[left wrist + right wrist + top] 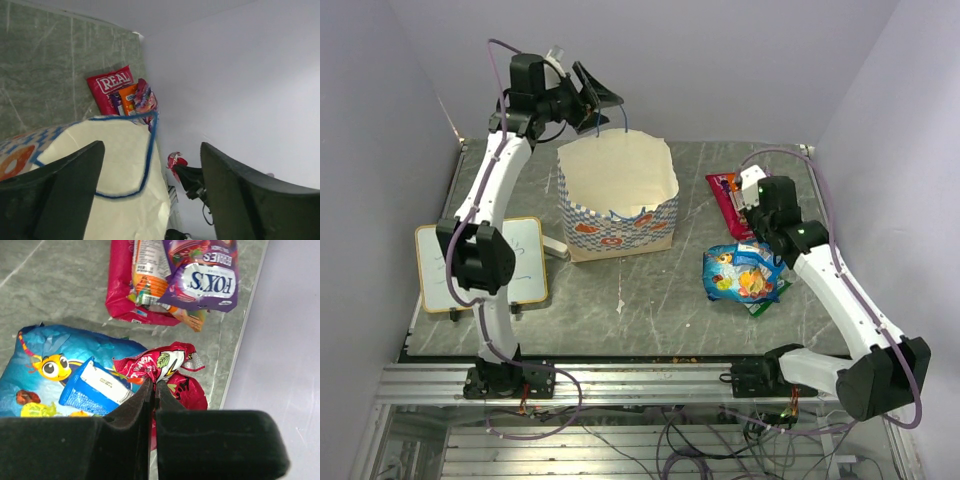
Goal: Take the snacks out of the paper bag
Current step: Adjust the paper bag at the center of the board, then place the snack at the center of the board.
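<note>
Find the snacks (pixel 740 272) out on the bench (pixel 650 300), heaped just right of the paper bag (pixel 620 228). Expect light, puffy foil: slick on the flat faces, easily crushed. Best taken by a crimped seam or a corner. Note the right claw (pixel 155 384) shut tight on a crumpled fold of the red packet (pixel 167 360), farther right of the bag than the blue packet (pixel 50 360). Treat the bag as thin, floppy and light enough to slide or tip; steady it by the rim or the cord handle (pixel 148 160). Note the left claw (pixel 152 150) spread wide and gripping nothing, raised at the bag's far rim with that cord looped between its fingers (pixel 60 190).

Only from the right wrist: the pinch itself. From both wrists: an orange packet (pixel 147 275) and a purple packet (pixel 205 275) stacked on the pink packet (pixel 117 295), right of the bag and farther back. Only from above: the bag's inside, seemingly bare cream paper, and a green packet (pixel 767 298) peeping from under the blue one. From the left wrist and from above: that claw's wide gap.
</note>
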Available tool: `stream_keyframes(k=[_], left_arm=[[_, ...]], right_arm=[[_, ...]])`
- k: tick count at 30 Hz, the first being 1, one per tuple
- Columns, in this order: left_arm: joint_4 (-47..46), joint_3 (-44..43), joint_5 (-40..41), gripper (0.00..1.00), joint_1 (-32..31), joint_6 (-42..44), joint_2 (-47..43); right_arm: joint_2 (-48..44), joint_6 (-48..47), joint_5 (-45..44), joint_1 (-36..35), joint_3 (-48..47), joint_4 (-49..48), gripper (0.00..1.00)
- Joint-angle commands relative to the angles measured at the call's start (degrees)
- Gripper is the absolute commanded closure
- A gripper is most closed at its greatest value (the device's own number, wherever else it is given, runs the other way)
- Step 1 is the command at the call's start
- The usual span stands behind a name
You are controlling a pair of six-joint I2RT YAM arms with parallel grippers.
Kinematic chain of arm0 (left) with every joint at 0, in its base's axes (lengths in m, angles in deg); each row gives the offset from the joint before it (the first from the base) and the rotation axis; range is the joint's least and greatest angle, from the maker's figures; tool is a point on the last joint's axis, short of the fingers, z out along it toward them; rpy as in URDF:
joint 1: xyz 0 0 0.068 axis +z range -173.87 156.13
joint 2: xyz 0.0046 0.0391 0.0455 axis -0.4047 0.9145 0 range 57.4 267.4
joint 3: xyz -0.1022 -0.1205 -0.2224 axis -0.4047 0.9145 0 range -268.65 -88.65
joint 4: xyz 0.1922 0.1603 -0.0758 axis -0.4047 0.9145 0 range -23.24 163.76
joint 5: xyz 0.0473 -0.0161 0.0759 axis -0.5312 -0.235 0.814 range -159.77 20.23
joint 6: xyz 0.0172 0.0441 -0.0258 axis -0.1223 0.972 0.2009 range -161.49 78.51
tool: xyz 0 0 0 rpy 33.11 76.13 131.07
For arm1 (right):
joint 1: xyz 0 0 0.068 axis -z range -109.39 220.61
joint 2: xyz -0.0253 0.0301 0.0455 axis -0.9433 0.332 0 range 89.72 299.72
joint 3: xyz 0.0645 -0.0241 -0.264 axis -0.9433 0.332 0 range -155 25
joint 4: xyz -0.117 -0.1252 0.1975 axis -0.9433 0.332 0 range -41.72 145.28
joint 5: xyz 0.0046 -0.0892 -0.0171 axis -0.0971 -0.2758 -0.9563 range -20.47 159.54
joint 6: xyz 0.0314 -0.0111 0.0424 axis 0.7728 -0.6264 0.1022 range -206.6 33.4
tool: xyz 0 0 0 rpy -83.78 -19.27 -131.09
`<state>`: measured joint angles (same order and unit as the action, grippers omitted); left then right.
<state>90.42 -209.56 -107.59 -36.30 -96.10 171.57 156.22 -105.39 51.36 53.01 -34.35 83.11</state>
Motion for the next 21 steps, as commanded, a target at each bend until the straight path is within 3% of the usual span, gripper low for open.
stream_keyframes(k=[1,2,7,12,21], left_arm=[[3.69,-1.22,-1.08,0.04,1.02,2.94,-4.74],[4.49,-1.37,-1.14,0.0,1.2,3.24,-5.08],[10.72,-4.29,-1.19,0.0,2.74,5.83,-6.38],[18.26,-7.79,-1.97,0.0,4.72,9.81,-7.79],[27.08,-6.53,-1.79,0.02,8.51,16.02,-14.61]], right_arm=[[1.33,4.65,3.27,3.66,-1.78,-3.67,1.0],[2.56,6.37,4.12,4.78,-2.47,-3.93,1.0],[9.14,13.72,6.82,10.18,-7.42,-6.3,1.0],[17.24,17.14,5.16,11.08,-14.44,-8.31,1.0],[29.49,15.17,0.26,12.57,-21.69,-12.68,1.0]])
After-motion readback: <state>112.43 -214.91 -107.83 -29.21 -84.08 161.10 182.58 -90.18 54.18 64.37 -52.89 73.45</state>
